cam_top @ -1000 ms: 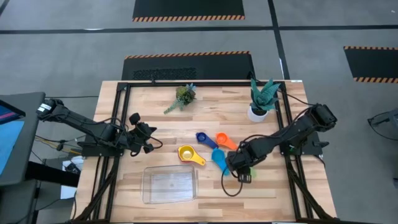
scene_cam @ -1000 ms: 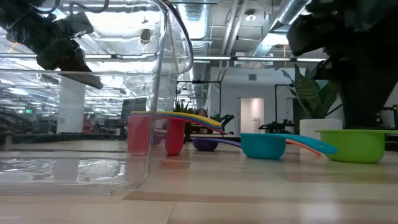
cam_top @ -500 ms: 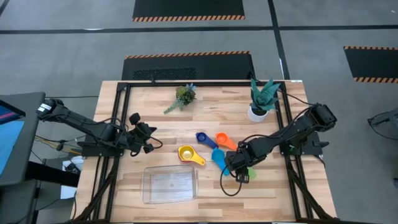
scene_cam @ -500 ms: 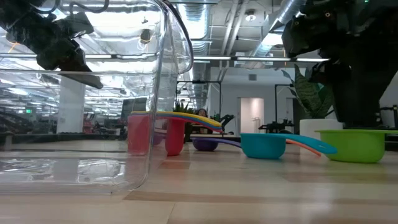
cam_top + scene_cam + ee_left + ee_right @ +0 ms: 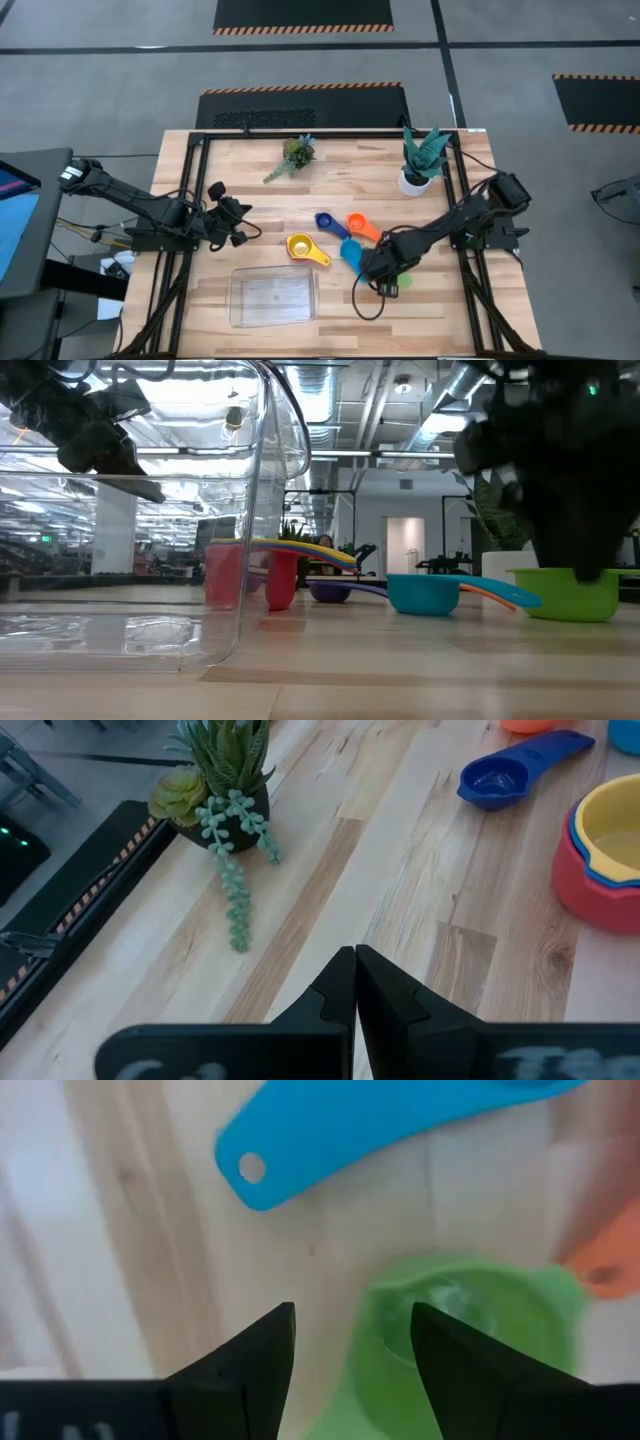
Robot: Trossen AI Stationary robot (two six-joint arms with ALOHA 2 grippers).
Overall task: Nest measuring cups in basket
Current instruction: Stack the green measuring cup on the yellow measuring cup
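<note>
wooden table (image 5: 250, 165), green measuring cup (image 5: 465, 1325) under right gripper (image 5: 350, 1350), fingers spread

green cup (image 5: 470, 1330), light blue cup (image 5: 423, 594), dark blue cup (image 5: 497, 782), yellow-in-red cups (image 5: 605, 860), clear basket (image 5: 272, 297)

The surface (image 5: 250, 160) is viewed from overhead, at surface level, and closely from both wrists; the green cup (image 5: 470, 1330) is shared.
</note>
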